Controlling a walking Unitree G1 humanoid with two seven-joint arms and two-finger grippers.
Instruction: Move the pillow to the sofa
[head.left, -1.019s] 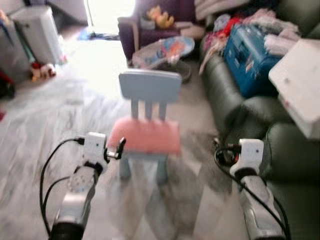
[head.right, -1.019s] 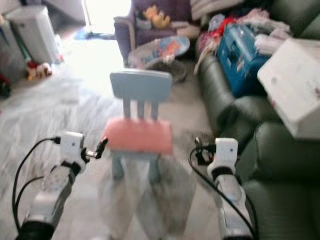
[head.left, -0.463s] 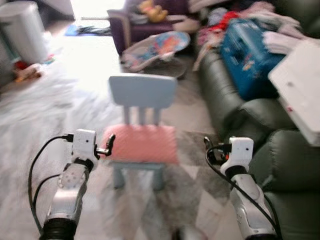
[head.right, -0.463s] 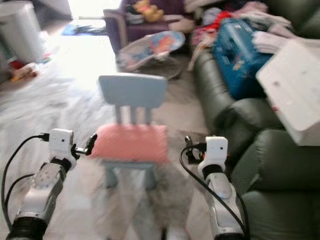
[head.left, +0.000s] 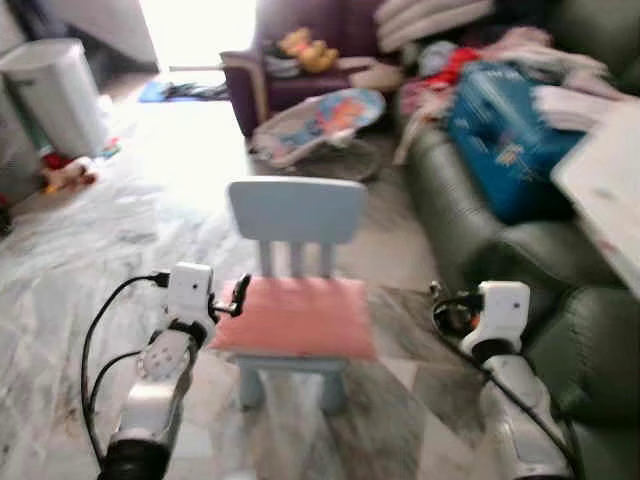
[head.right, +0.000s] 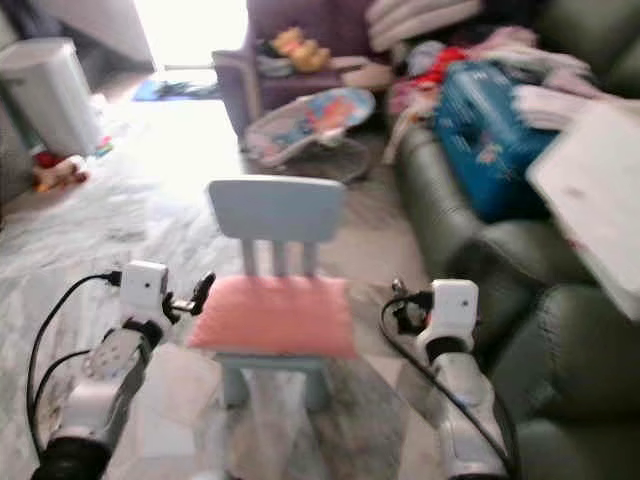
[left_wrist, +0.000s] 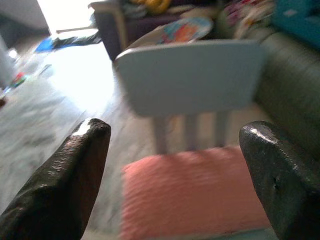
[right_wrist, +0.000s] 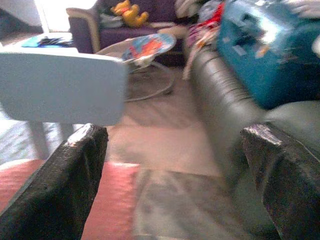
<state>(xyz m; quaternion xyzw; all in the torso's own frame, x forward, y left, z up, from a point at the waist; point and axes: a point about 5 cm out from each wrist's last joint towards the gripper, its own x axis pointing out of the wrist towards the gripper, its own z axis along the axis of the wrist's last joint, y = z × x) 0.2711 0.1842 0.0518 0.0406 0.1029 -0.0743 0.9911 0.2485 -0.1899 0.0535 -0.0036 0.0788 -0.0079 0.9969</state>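
On the far left, a white cylindrical bin (head.left: 55, 90) stands on the grey marbled floor (head.left: 90, 250). Left gripper (head.left: 240, 295) hovers just beside the left edge of the flat pink square pillow (head.left: 295, 318), fingers (left_wrist: 70, 180) spread wide, nothing held. Pillow lies on the seat of the small light-blue plastic child's chair (head.left: 297, 212), roughly centre, between both arms. Looks soft, light, floppy; likely sags if pinched at one corner, so better taken at both side edges, one gripper each, or with a deep bite on the near edge. Fabric probably not slippery. Left wrist view shows pillow ahead of and below the fingertips, apart, not touching. Right gripper (head.left: 440, 310) sits further off the pillow's right edge, near the dark green leather sofa (head.left: 470, 215); its fingers (right_wrist: 65, 185) also wide, empty. Sofa cushions carry a blue bag (head.left: 505, 135) and a white box (head.left: 615, 180), so drop space looks limited.
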